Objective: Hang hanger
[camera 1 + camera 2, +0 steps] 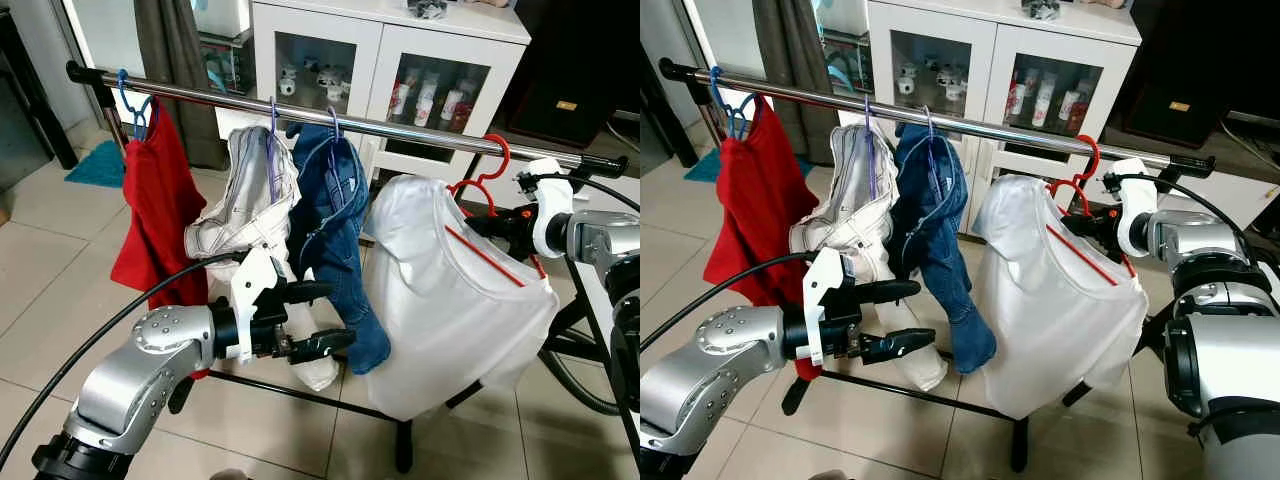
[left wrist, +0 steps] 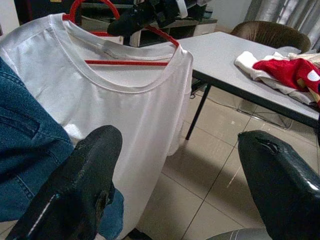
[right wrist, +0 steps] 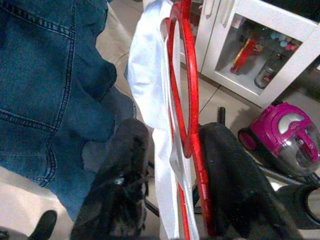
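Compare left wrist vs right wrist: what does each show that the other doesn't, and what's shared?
Left wrist alone: a grey table with red and white clothes on it, a brown chair, and the open left gripper.
Right wrist alone: a magenta vacuum cleaner, a white glass-door cabinet, and the right gripper partly open around the red hanger.
Both: the red hanger, white T-shirt and blue jeans.

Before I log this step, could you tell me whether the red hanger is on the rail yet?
Cannot tell: red plastic hanger's hook reaches the steel rail; right gripper is partly open around it.
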Controlling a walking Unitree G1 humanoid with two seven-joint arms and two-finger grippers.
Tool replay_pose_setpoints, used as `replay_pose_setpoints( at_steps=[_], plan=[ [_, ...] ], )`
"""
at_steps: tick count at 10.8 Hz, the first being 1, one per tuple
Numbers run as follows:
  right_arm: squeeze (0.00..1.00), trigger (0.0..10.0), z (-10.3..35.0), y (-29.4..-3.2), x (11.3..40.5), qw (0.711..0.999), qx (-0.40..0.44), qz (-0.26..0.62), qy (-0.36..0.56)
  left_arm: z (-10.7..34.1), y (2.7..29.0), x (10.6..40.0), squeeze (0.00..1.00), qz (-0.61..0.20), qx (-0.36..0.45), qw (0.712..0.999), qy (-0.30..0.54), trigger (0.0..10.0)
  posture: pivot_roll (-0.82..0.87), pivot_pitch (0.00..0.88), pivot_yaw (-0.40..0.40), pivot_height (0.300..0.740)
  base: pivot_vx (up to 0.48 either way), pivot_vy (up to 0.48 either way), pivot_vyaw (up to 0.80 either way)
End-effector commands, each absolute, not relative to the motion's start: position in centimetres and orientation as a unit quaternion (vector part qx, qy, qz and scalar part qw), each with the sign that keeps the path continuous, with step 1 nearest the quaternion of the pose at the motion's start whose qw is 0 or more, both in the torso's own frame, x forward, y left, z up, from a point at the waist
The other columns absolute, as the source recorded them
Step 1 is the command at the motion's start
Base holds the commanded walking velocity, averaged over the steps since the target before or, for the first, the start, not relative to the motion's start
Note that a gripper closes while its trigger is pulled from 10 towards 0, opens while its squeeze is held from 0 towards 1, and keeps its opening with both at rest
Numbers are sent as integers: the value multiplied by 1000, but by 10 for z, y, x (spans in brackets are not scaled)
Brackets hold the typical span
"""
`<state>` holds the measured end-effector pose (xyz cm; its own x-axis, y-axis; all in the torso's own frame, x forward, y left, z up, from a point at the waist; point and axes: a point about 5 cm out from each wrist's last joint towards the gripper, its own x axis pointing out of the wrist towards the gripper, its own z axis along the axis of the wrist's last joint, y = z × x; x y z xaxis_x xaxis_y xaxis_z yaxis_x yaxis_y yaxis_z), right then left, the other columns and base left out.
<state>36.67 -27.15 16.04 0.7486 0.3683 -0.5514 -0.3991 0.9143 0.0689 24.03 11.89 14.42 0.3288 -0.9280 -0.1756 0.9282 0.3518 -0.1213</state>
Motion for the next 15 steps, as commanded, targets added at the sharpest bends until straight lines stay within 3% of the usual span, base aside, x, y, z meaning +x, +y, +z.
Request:
replay_pose_setpoints(
  at_steps=[1, 12, 14, 15],
  plan=[
    [0, 0, 168, -271, 369, 937, -24, 208, 279, 144, 117, 241, 333, -575, 5, 811, 110, 10000, 22, 0, -44, 740, 0, 0, 0],
    [0, 0, 151, -272, 359, 934, 13, 236, 267, 141, 116, 248, 333, -562, 18, 821, 99, 10000, 16, 0, -45, 740, 0, 0, 0],
    [0, 0, 160, -271, 364, 945, 25, 235, 226, 142, 119, 256, 333, -543, 33, 835, 86, 10000, 4, 0, -30, 740, 0, 0, 0],
    [0, 0, 176, -276, 367, 954, 3, 226, 197, 142, 122, 267, 333, -501, 58, 861, 73, 10000, 10, 0, -40, 740, 0, 0, 0]
  ],
)
